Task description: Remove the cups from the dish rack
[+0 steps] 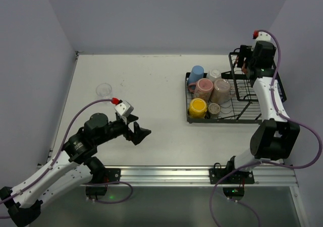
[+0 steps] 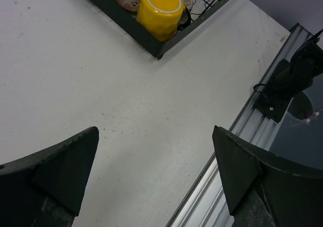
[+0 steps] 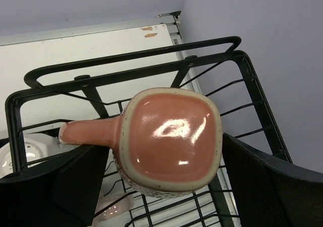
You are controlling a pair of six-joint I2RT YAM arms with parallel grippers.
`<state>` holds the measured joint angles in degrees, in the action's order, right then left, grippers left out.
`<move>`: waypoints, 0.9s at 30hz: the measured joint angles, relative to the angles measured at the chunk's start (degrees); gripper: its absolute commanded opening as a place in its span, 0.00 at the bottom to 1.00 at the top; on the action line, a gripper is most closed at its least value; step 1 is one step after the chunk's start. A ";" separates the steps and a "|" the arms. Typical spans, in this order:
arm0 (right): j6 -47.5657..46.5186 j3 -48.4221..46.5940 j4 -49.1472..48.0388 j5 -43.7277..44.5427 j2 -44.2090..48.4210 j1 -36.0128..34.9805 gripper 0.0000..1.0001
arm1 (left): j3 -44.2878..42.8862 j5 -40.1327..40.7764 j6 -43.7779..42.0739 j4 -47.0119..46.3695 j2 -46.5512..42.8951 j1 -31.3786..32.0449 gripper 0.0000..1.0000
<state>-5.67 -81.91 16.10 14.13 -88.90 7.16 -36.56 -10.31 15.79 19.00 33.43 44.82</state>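
The black wire dish rack [image 1: 222, 120] stands at the right of the table. Its flat tray holds a blue cup [image 1: 197, 73], a pink cup [image 1: 204, 88], a beige tumbler [image 1: 221, 90], a yellow cup [image 1: 197, 107] and a small pale cup [image 1: 214, 109]. In the taller basket [image 3: 126, 58] a salmon mug [image 3: 171, 136] lies bottom up, handle to the left. My right gripper [image 3: 164, 146] is open, one finger close on each side of that mug. My left gripper [image 2: 155, 131] is open and empty, high over bare table left of the rack, with the yellow cup [image 2: 159, 10] ahead of it.
A clear glass [image 1: 104, 90] stands on the table at the left, away from the rack. A metal rail [image 1: 202, 174] runs along the near edge with both arm bases. Walls close in the table at the left, back and right.
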 measured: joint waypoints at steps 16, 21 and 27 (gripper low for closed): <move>0.44 4.92 -10.58 1.14 0.26 -0.04 0.85 | 0.00 1.64 -0.35 0.02 -0.39 -0.17 0.99; 0.17 7.13 -14.82 0.92 0.55 -0.13 0.45 | 0.00 1.84 -0.35 0.02 -0.22 -0.17 0.98; 1.77 13.25 -22.43 0.28 3.67 -0.09 0.25 | 0.00 1.86 -0.35 0.00 0.48 -0.17 0.98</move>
<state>-3.90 -68.66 -6.33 14.41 -85.23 7.07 -36.56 -8.45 15.44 19.00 33.91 44.64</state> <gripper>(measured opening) 0.754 0.983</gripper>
